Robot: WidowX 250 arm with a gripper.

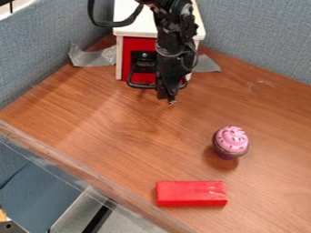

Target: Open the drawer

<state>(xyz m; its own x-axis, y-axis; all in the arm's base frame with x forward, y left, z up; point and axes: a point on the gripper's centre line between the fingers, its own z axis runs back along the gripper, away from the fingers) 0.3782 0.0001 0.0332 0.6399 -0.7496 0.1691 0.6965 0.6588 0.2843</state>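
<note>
You have blue-grey fabric walls [261,36] standing behind and to the left of a wood-grain table [121,123]. Your black arm [176,27] comes in from the top edge of the camera view, in front of a small cabinet [133,22] with a white top and frame, which stands toward the back of the table. The drawer [139,44], your task's thing, is the cabinet's red front, set inside the white frame. It lies behind your gripper [167,96], which hangs low before its right part with its tip pointing down toward the table. You cannot tell from this angle whether the gripper is open or closed. Nearest you lies a red block [191,193], flat on the table. Pieces of grey tape [94,57] lie at both sides of the cabinet's base. The drawer's black loop handle [141,85] juts forward and down; you see it on both sides of the gripper, more of it to the left, and the gripper's tip sits lower in the view than its bar. You cannot tell whether they touch. Well apart, to the right, a cupcake [232,140] with pink icing and dark sprinkles sits upright on the table.
</note>
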